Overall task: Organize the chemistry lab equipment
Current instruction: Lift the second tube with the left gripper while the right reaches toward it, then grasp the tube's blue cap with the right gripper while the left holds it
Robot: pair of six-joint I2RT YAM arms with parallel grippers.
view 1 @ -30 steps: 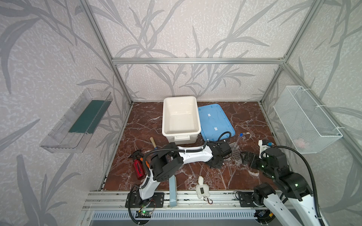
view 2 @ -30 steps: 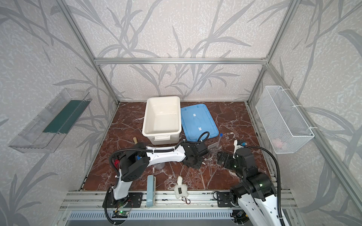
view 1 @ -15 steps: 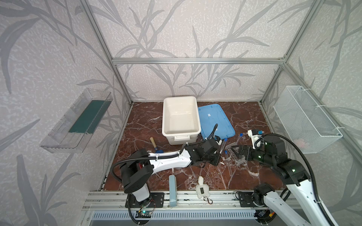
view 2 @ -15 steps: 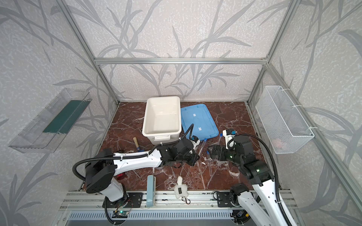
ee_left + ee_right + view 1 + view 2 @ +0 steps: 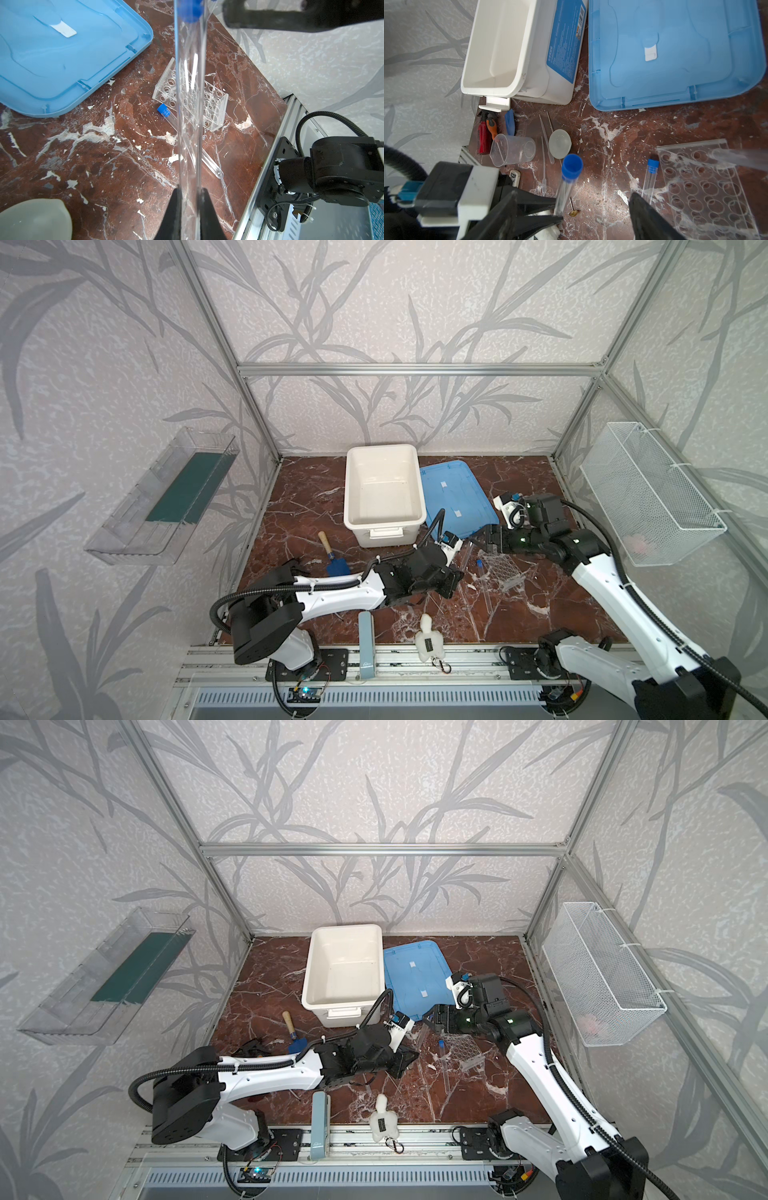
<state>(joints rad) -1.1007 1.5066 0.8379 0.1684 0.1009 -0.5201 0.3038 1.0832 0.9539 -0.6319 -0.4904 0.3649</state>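
I had the left gripper [image 5: 190, 207] closed on one blue-capped tube [image 5: 188, 93]. Its fingers [image 5: 176, 207] pressed against both sides of the clear wall, well away from the cap. That held tube stood tilted and clear of the tabletop [image 5: 540, 614], cap end up, over the stretch between the blue lid [image 5: 457, 497] and the tube rack [image 5: 505, 568]. The right gripper [image 5: 486, 540] hung close by the cap end with its jaws spread wide, clamping nothing.

The tube rack sat on the tabletop right of the middle, in front of the lid. A second tube [image 5: 484, 589] lay flat just beside the rack, on the side toward the left edge, with its cap pointing to the back edge.

In both top views my left arm hid the smaller pieces, so I read them from the right wrist view. The beaker [image 5: 512, 149] lay on its side between the white bin [image 5: 348, 489] and the front edge. The dish [image 5: 560, 143] rested just beside the beaker's base, and the thin clear rods [image 5: 544, 128] lay around the dish, one seeming to pass under its rim. I could not tell whether the dish touched the beaker.

The white bin stood at the middle of the back edge with the blue lid flat beside it, toward the right edge. The trowel [image 5: 337, 568] lay in front of the bin toward the left edge, and the screwdriver [image 5: 492, 127] lay nearer that edge.
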